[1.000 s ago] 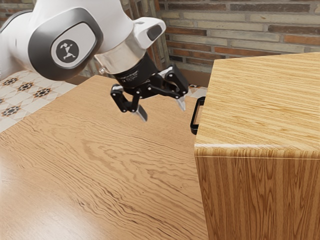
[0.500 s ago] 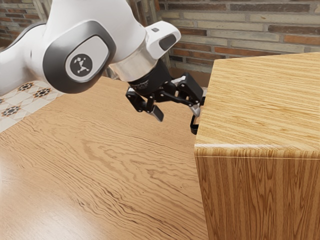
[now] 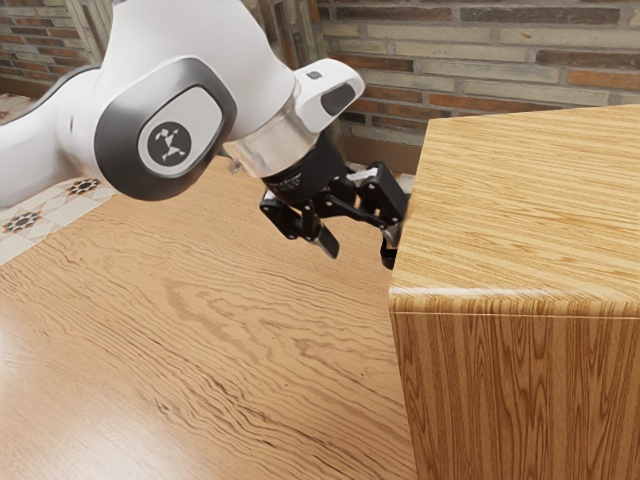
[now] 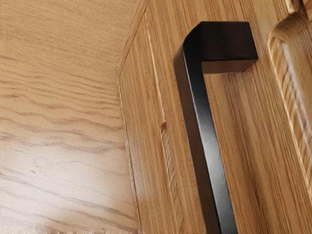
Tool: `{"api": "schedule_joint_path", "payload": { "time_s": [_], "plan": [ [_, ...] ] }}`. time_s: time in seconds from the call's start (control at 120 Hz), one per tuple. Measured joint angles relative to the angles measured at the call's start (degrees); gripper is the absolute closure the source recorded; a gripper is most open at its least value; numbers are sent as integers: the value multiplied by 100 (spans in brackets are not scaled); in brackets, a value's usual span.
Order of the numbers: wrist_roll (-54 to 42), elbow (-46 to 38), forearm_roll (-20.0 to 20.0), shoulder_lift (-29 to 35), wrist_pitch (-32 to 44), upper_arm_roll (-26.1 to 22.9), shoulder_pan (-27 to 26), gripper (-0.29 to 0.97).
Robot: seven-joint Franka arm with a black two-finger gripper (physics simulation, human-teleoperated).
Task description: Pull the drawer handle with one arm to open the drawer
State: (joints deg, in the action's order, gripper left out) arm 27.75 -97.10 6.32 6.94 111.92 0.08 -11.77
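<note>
One black bar handle (image 4: pixel 204 136) stands off the drawer front (image 4: pixel 146 156) of the wooden cabinet (image 3: pixel 520 260) on the counter (image 3: pixel 200 340), and the drawer looks shut, with no gap showing around its front. The Franka arm (image 3: pixel 170 110) holds its hand sideways against that front, I'd guess so the jaws can take the bar from two sides. They stand spread open and grip nothing, one tip right by the handle and the other apart from it toward the exterior view's left. Closing on the bar need not come before a pull, as one finger hooked behind it could do, I judge.
</note>
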Motion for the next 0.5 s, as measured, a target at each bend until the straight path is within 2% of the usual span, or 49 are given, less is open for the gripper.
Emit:
{"api": "schedule_joint_path", "payload": {
  "time_s": [0.192,0.5],
  "plan": [
    [41,-54,-28,49,8,6,2,25],
    [120,-154,-75,149,12,12,27,37]
  ]
}}
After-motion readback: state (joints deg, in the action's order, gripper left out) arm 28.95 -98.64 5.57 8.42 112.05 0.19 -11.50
